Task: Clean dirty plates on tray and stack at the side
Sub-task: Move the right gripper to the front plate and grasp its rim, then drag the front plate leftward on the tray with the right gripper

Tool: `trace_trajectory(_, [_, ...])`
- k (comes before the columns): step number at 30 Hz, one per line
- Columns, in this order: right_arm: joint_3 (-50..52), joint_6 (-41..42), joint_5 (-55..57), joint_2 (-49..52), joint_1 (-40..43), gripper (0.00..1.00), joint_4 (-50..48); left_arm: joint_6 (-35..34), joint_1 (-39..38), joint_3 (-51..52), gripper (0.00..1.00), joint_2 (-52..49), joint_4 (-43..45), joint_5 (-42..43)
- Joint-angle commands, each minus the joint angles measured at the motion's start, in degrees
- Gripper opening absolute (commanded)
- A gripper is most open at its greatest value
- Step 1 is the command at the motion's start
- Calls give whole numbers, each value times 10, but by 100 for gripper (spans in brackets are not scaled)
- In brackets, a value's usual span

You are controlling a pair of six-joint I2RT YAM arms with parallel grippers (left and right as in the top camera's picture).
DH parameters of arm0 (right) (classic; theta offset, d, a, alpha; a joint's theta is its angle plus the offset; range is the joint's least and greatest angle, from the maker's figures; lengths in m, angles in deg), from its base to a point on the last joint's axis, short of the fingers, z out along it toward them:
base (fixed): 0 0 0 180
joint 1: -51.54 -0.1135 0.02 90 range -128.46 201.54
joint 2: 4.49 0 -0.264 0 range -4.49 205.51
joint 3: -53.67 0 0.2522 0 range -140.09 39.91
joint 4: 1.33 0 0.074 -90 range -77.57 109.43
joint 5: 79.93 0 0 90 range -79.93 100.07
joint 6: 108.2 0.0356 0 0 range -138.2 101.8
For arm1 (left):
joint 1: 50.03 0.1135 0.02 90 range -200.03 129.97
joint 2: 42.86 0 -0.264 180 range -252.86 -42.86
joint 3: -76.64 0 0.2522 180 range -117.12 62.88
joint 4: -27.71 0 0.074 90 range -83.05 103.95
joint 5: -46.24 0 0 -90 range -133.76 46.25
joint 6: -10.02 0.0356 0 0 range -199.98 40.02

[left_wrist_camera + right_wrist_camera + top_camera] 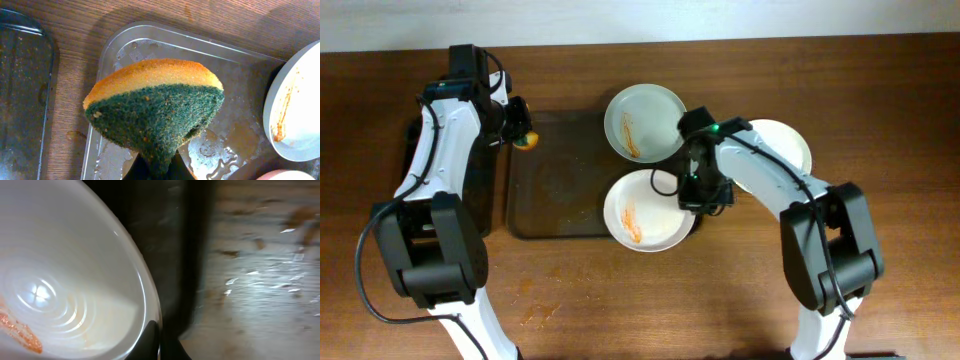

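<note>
**Desk:** While the left gripper (159,171) hangs over the far left corner of the tray (555,185), what is it carrying?

**Photographer:** A sponge (155,107), orange on one face and green scouring pad on the other, pinched tight from above. It touches no plate.

**Desk:** And the right gripper (705,195)?

**Photographer:** Clamped on the right rim of the front plate (650,225), which lies at the tray's near right corner with an orange sauce streak across it. The wrist view shows a dark fingertip (149,340) right at that rim.

**Desk:** The other plates?

**Photographer:** The rear plate (655,115) sits at the tray's far right corner, streaked too. A third plate (785,145) rests on the counter (900,100) just right of the tray, half hidden by the right arm. No sauce shows on its visible part.

**Desk:** So which step?

**Photographer:** By my reading, the front plate is being moved, with one plate probably done. Next, the right gripper has to finish that move and let go of the plate.
</note>
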Motion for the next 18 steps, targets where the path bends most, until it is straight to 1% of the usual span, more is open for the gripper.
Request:
trace_trajectory(1, [-45, 1, -7, -6, -35, 4, 2, 9, -2, -6, 1, 2, -3, 0])
trace_trajectory(3, [-73, 7, -7, -6, -55, 4, -5, 9, -2, -6, 1, 2, -4, 0])
trace_trajectory(5, [-80, 12, -7, -6, -63, 4, -25, 9, -2, -6, 2, 2, -4, 0])
trace_trajectory(8, [-80, 42, -7, -6, -64, 4, -55, 9, -2, -6, 1, 2, -3, 0])
trace_trajectory(12, [-80, 55, -7, -6, -67, 4, -69, 9, -2, -6, 1, 2, -3, 0])
trace_trajectory(18, [-80, 67, -9, -5, -100, 4, -98, 9, -2, -6, 1, 2, -3, 0])
